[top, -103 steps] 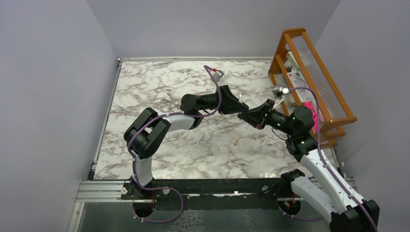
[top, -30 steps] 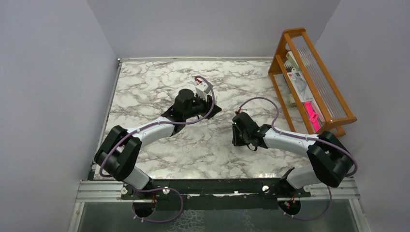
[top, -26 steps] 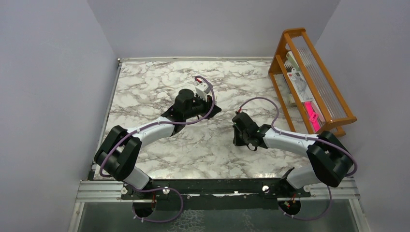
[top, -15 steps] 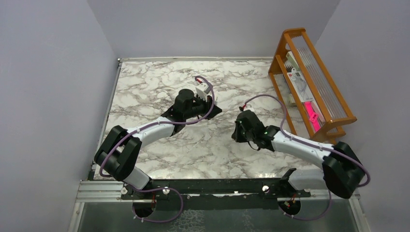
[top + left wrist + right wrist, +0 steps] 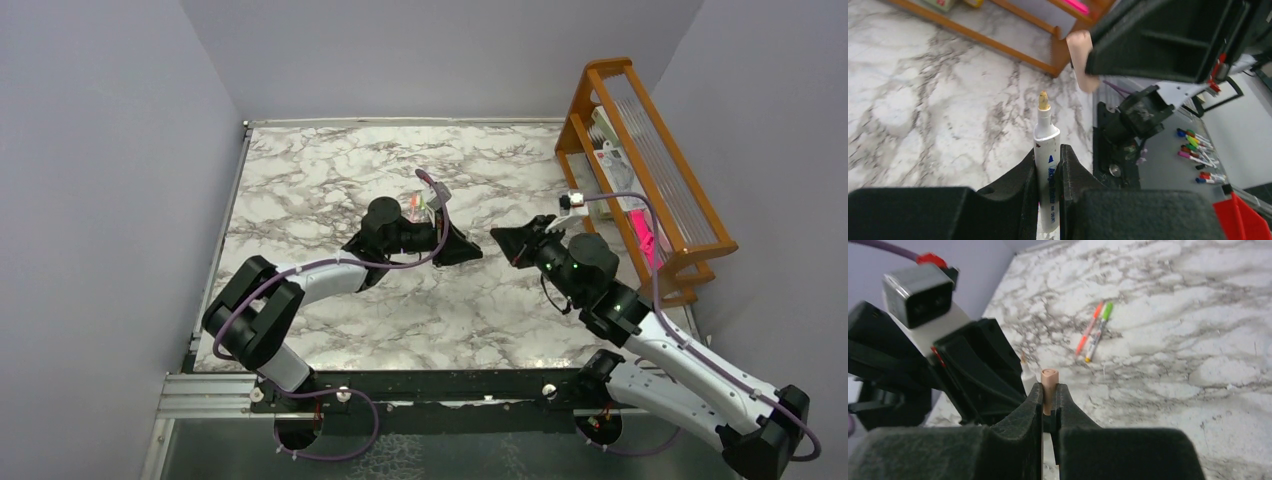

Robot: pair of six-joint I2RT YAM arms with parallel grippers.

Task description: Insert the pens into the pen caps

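White links [image 5: 320,276], black joints [image 5: 256,316]; purple cables [image 5: 612,196]; black wedge-shaped jaws

Right side — wooden rack [image 5: 700,256] obstructing

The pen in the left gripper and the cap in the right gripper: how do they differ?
The pen is long, whitish, with blue print and a bare nib; the cap is short, stubby and tan. The left gripper holds the pen, the right gripper the cap. Both are clamped between shut jaws, not yet joined.
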